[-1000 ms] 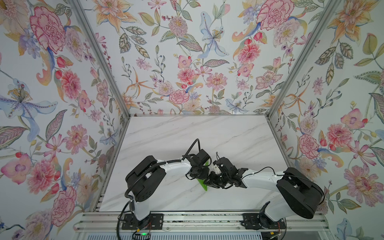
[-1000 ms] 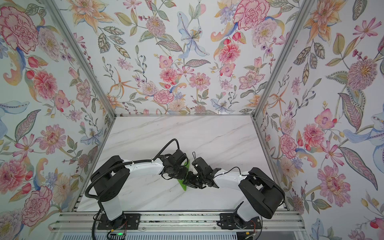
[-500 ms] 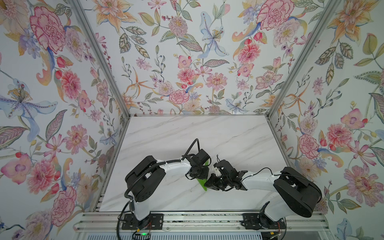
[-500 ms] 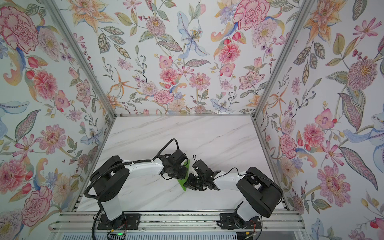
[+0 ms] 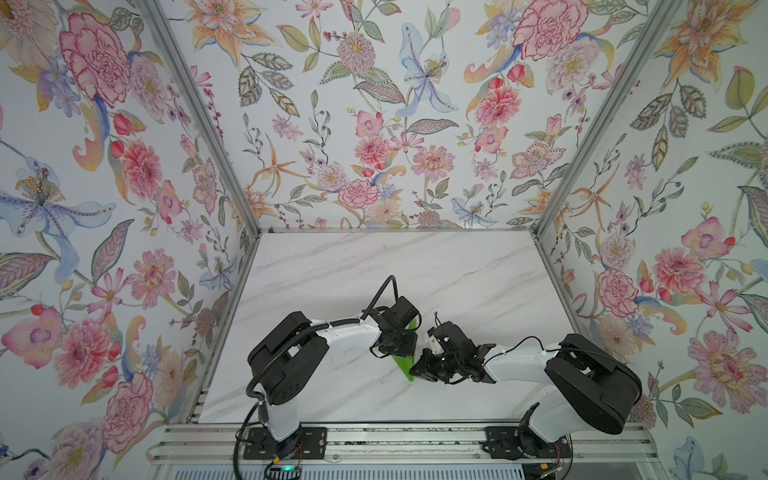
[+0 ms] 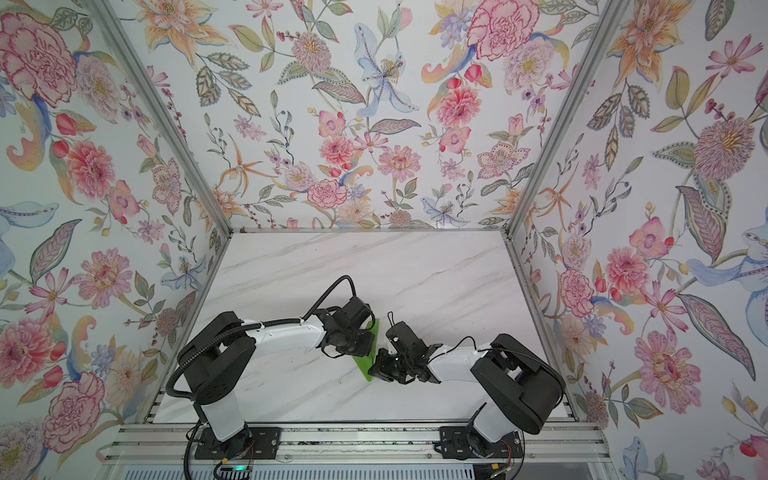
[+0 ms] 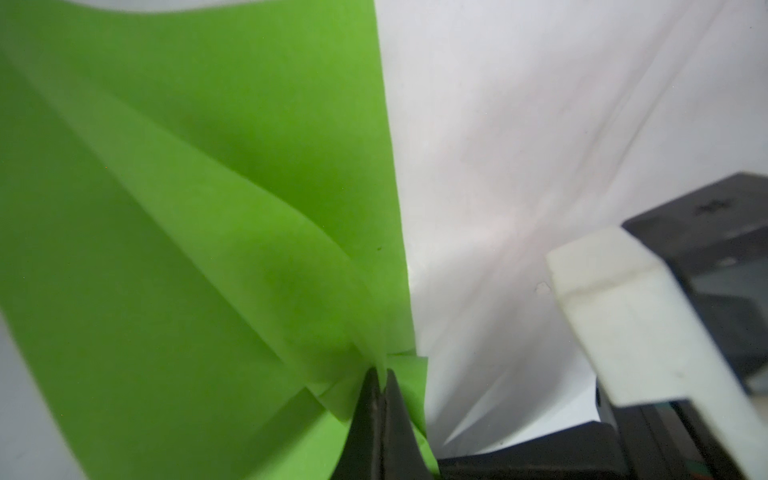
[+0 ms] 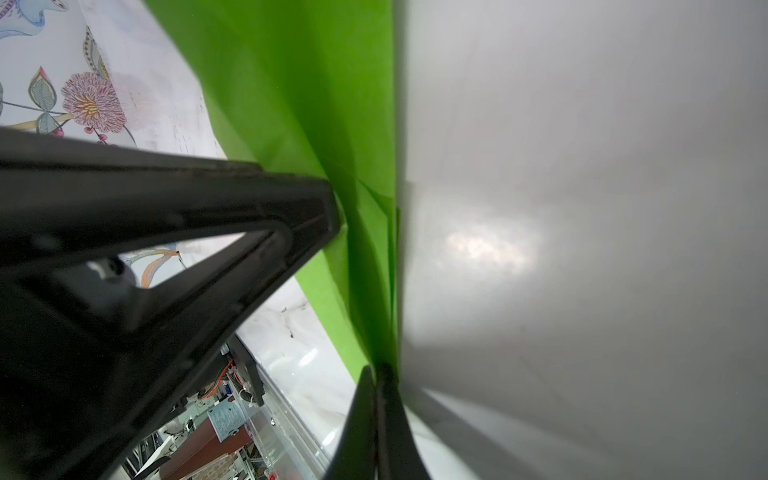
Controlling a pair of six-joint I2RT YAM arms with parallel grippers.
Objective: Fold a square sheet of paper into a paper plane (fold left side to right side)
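Note:
The square sheet of paper (image 5: 404, 365) is bright green and folded into a narrow, layered piece lying near the table's front middle in both top views (image 6: 364, 368); the arms cover most of it. My left gripper (image 5: 409, 338) sits over its far part. In the left wrist view that gripper (image 7: 381, 374) is shut, pinching a raised fold of the green paper (image 7: 208, 208). My right gripper (image 5: 415, 370) is at the paper's near tip. The right wrist view shows it (image 8: 379, 372) shut on the paper's edge (image 8: 332, 104), with a left finger (image 8: 249, 216) against the sheet.
The white marble table (image 5: 457, 270) is boxed in by flowered walls on three sides, with a metal rail (image 5: 374, 440) carrying both arm bases along the front. The two wrists stand very close together; the right arm's white housing (image 7: 648, 324) shows in the left wrist view.
My right gripper has lowered a little and closed on the paper's near tip. The left gripper has stayed shut on the paper in place.

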